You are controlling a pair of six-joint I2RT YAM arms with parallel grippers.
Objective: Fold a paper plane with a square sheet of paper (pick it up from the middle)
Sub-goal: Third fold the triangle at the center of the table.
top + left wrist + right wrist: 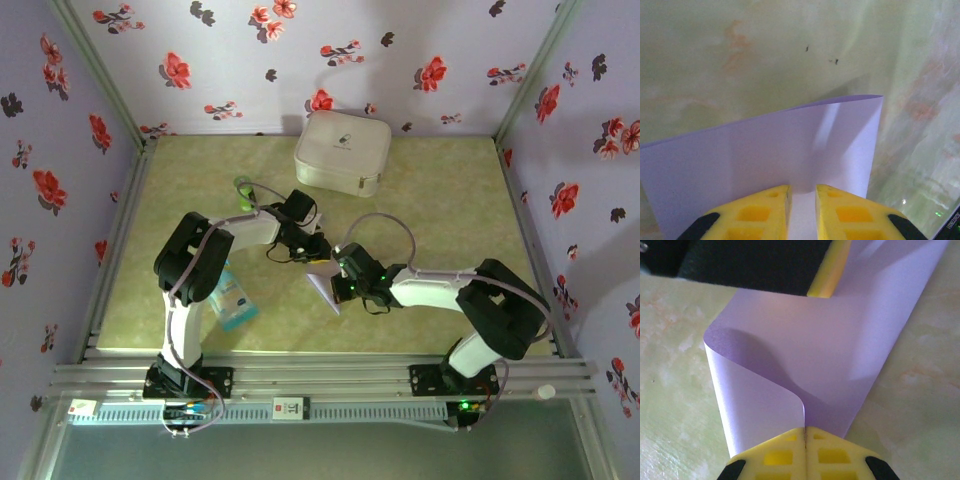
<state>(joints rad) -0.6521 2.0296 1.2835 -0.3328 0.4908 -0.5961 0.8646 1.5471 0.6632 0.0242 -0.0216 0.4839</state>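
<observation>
We see our left gripper (802, 192), fingers narrowly parted, over the square sheet of paper (765, 145). Our right gripper (805, 432), fingers pressed together, nips its curled edge, just above the table (440, 190).

The top view looks down from above and behind the arms (200, 260). It stands far enough back to take in the whole table (450, 200), with the bases at 6 o'clock and the back wall (300, 60) at 12.

The left wrist view sits just behind the left gripper (802, 189), at 6 o'clock in the frame. It faces along the gripper at the paper (765, 150), very near, with table beyond at 12.

The right wrist view sits likewise behind the right gripper (805, 429), at 6 o'clock. It is equally near the paper, with table at 3 and 9.

All three views share the paper, near the centre in the top view. At 12 o'clock the right wrist view also catches a yellow finger (829, 270) of the left gripper.
</observation>
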